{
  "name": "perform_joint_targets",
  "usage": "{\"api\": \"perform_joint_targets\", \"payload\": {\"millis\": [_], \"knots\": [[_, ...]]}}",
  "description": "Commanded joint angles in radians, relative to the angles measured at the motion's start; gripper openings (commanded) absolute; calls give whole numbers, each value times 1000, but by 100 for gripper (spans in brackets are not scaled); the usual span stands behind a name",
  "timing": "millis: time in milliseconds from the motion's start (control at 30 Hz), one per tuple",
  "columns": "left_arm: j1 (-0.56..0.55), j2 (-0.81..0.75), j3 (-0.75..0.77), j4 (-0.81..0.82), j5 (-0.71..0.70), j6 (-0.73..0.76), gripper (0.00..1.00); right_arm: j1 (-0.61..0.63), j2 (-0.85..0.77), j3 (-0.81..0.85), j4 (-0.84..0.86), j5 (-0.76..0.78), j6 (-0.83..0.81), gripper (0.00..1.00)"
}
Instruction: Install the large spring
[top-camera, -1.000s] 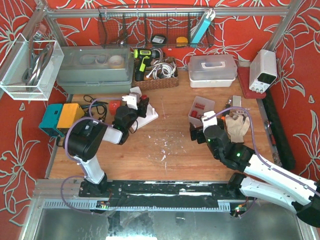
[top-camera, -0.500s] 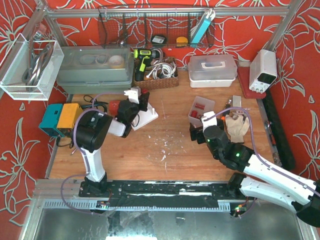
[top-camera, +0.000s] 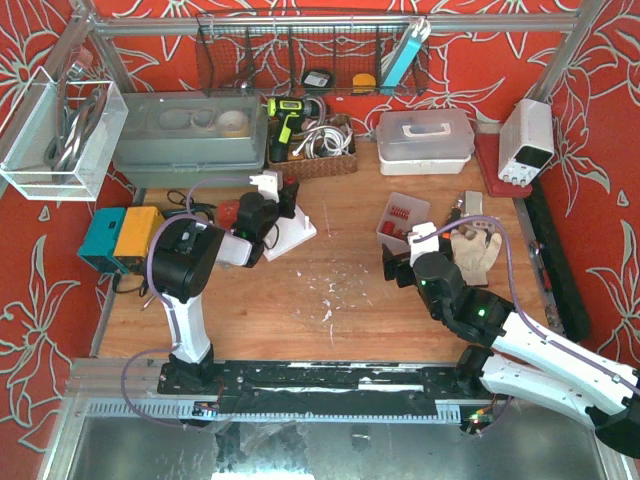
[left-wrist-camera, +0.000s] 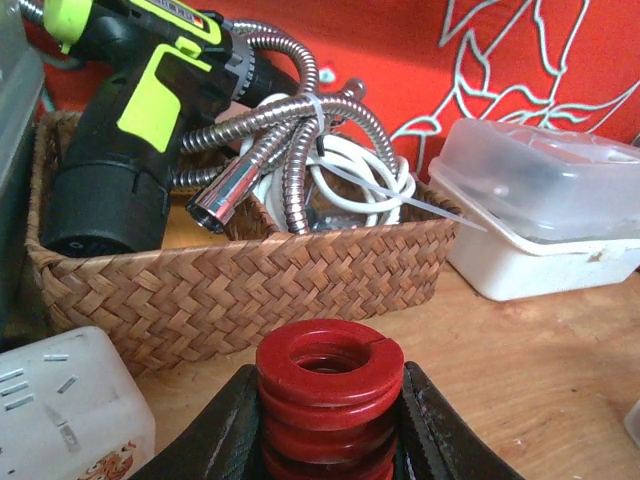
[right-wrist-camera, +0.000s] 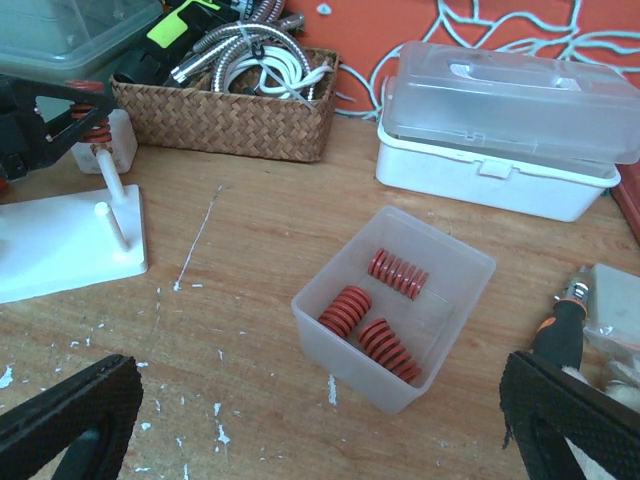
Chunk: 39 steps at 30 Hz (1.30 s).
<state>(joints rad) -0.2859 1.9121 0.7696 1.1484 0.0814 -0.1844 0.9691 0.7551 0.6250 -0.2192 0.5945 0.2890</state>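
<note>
Big red spring (left-wrist-camera: 330, 372) is pinched upright between the left gripper (top-camera: 265, 210) fingers (left-wrist-camera: 225, 430), which are closed narrow on its sides. It hangs a little left of the bench's (top-camera: 350, 250) centre, in front of the wicker basket (left-wrist-camera: 250, 280), just above the taller peg (right-wrist-camera: 107, 175) of the white base (right-wrist-camera: 55, 250); can't tell if it touches. Right gripper (right-wrist-camera: 315, 405) is spread wide, holding nothing, near the plastic bin (right-wrist-camera: 470, 290) with three small springs (right-wrist-camera: 345, 312).

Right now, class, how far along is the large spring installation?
Done: the left hand grips a large red spring, lifted off the table. In hand: holding it near the taller peg on the white base. Left: seating it down the peg. Right hand open, empty.
</note>
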Motion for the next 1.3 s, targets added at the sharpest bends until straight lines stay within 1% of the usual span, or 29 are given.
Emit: {"api": "perform_joint_targets", "payload": {"millis": [0,67,133,200,533,600,700,833,1067,1167,1267], "knots": [[7,4,59,-81,0,-21,0,-4,-14,-9,-9,23,-4,98],[7,8,71,-108,-13,-20,0,-4,-21,-9,-13,21,-4,98],[7,14,114,-183,-30,-16,0,-3,-33,-12,-12,23,-4,98],[7,21,123,-215,-35,-17,0,-3,-43,-14,-15,26,-4,98],[7,13,73,-180,-43,-20,0,-4,-74,-17,-19,25,-4,98],[6,6,63,-164,-42,-9,1,-4,-76,-18,-20,24,-4,99],[7,6,69,-188,-55,4,4,-4,-75,-17,-19,24,-4,99],[7,5,69,-189,-38,8,6,-4,-78,-16,-19,27,-4,99],[4,-22,19,-146,-34,0,22,-4,-80,-18,-18,34,-7,99],[1,-33,4,-146,-36,-5,34,-4,-81,-20,-17,38,-5,99],[0,-39,-4,-145,-38,-6,42,-4,-82,-19,-19,42,-7,99]]}}
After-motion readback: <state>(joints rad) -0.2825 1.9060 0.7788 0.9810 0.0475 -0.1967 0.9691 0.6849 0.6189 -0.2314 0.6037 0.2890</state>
